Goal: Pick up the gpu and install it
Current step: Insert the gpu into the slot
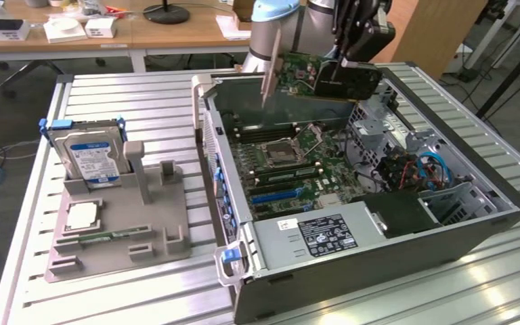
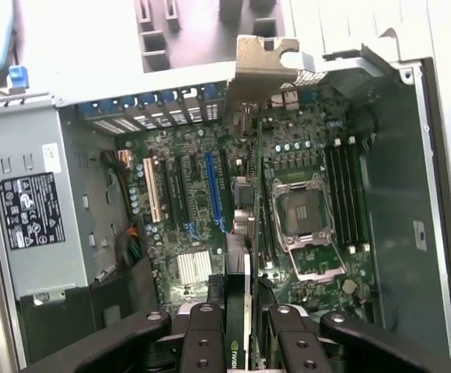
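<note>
The gripper (image 1: 341, 62) is clamped on the gpu (image 1: 300, 71), which hangs above the open case (image 1: 378, 271), at twelve o'clock from the socket (image 1: 283, 149) in the exterior view. To my eye it needs holding level, its edge lined up along the blue slot (image 1: 273, 195) down at six o'clock, with no twisting. The card is slim: green board, black shroud, grey end bracket.

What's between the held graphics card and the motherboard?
Nothing: in the exterior view the dark graphics card with grey bracket hangs above the green motherboard, only air between.
</note>
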Robot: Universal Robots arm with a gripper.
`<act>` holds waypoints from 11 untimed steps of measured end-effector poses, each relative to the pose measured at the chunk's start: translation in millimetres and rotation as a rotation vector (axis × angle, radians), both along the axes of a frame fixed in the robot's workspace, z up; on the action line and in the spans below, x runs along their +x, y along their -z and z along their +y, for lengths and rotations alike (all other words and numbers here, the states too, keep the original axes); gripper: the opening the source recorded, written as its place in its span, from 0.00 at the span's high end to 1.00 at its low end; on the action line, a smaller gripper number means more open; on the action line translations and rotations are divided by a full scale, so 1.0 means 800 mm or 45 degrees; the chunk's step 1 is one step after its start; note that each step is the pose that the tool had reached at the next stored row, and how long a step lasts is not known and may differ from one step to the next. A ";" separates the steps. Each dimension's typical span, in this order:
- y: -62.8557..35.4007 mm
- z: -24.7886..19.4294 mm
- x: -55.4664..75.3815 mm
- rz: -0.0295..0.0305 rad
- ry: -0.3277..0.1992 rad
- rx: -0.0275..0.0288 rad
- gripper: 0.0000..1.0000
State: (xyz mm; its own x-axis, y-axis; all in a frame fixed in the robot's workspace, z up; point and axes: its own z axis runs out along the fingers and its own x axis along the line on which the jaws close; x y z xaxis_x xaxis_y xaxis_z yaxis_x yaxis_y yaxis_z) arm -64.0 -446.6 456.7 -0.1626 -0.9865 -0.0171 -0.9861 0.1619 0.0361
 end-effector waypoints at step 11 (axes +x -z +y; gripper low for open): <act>0.000 0.0000 0.000 0.0000 -0.106 0.0000 0.74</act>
State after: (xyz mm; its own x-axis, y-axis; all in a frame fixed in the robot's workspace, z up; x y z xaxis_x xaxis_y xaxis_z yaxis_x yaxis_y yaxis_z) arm -63.9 -446.6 456.3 -0.0799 -0.9967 -0.0171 -0.9962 0.0792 0.0361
